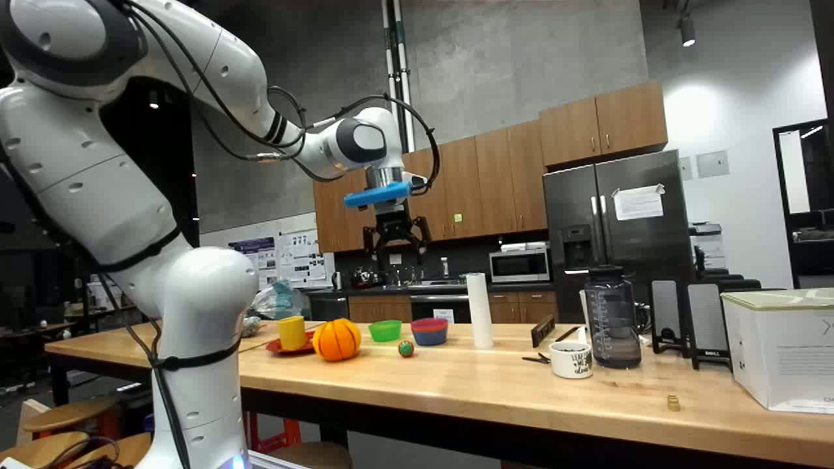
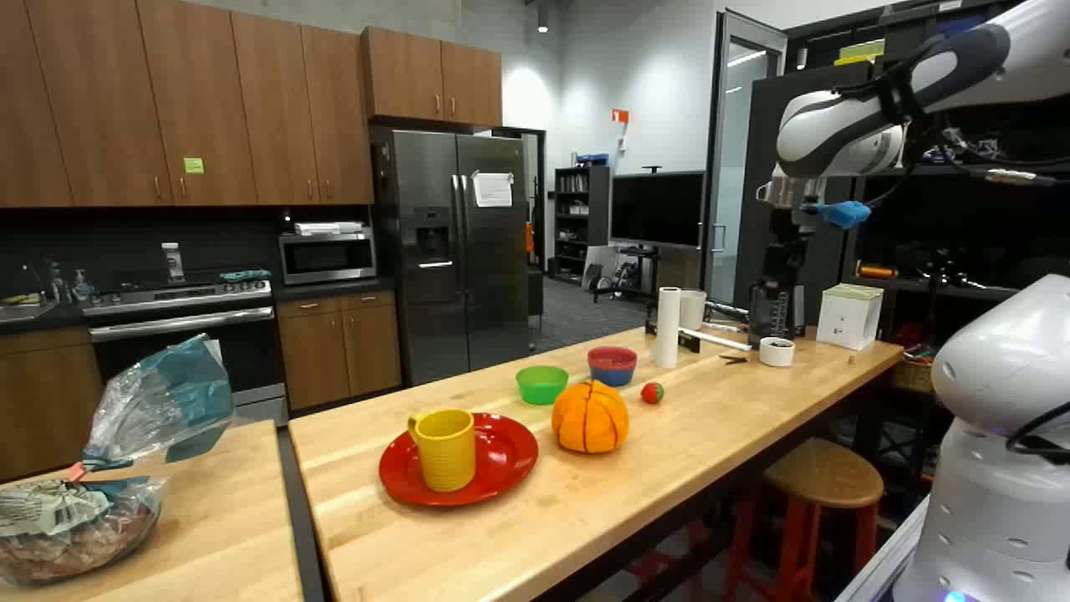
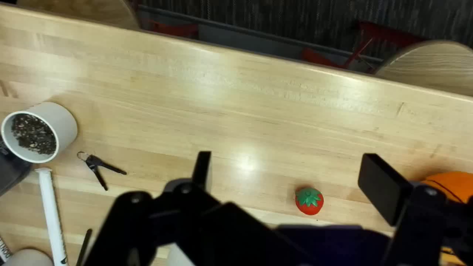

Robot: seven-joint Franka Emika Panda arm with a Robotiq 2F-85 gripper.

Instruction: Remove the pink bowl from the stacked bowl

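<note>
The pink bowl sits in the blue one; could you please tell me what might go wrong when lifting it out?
The blue bowl might come up together with the pink bowl, since the two are nested. The open pincer could also knock over the white cylinder standing upright beside them, or bump the small red-and-green fruit lying nearby and perhaps set it rolling.

Rounded white arm (image 1: 98, 176), dark-grey joint ring (image 1: 124, 55), black straps (image 1: 201, 359), looping black cables (image 1: 384, 98), blue wrist strip (image 1: 378, 194), black hinged jaws with flat pads (image 3: 384, 188), blue base light (image 1: 237, 463)
</note>
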